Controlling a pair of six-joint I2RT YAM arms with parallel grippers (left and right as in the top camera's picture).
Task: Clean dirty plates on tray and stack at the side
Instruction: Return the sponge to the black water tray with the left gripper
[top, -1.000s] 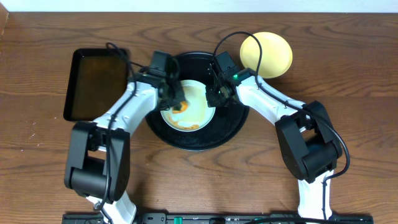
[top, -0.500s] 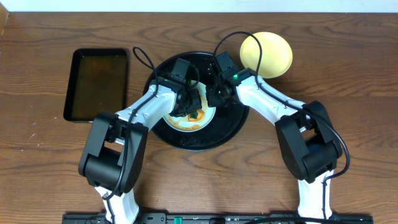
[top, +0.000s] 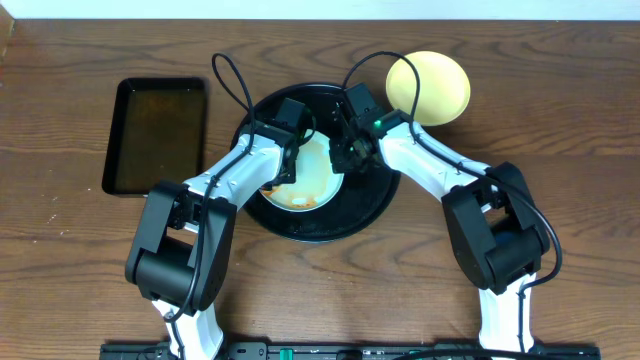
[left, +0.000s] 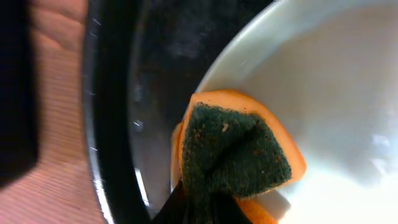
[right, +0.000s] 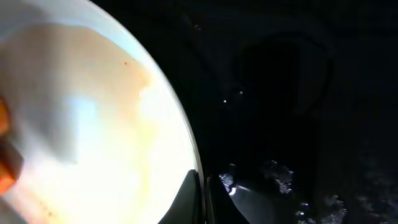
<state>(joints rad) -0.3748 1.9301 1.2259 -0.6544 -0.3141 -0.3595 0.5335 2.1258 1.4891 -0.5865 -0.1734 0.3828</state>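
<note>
Orange-backed, green-faced sponge (left: 236, 149) clamped tight in the left gripper (top: 284, 172), pressed onto the left rim of the pale plate (top: 318, 170) inside the round black tray (top: 370, 200). Has slid back leftward since half a second ago, off the plate's lower middle and onto its edge. Less sauce than a second ago: only a short orange-brown smear (top: 300, 203) along the near rim (formerly a longer arc). Right gripper (top: 343, 160) pinched fully closed, tips at the plate's right rim above the tray floor; cannot tell whether gripping the rim or merely resting against it. Unmoved across all three moments. Yellow plate (top: 428, 88) on the wooden table (top: 560, 120) just beside the tray's far right edge, same as before. Rectangular black tray (top: 155, 135) of brownish liquid well to the left, no longer overlapped by the left arm.
</note>
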